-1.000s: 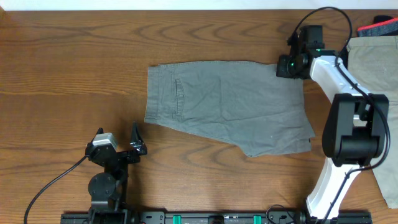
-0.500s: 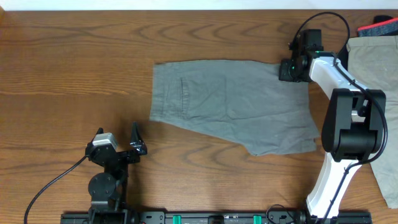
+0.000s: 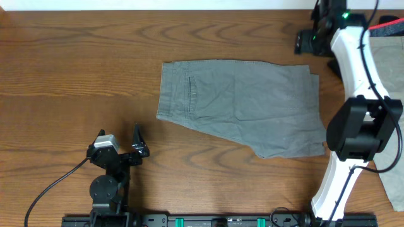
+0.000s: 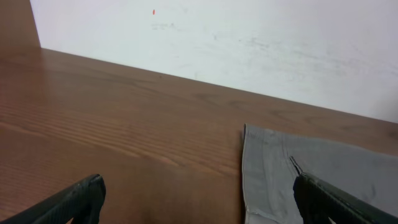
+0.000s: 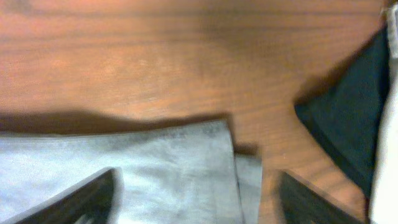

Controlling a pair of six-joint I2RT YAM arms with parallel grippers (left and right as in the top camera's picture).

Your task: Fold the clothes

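Lying flat on the table (image 3: 76, 63) are the grey shorts (image 3: 243, 104), spread out with the pocket near the waistband end. The right tool (image 5: 196, 183) sits over the shorts' leg-end corner on the far side, fingers wide, nothing in them. You can see that folded corner right between them in the wrist view. The left tool (image 4: 198, 186) is parked off the waistband end on the near side, clear of the cloth, also wide and empty. Past the shorts' leg end there's a tan garment (image 3: 386, 60) with a dark cloth (image 5: 354, 124) beside it.
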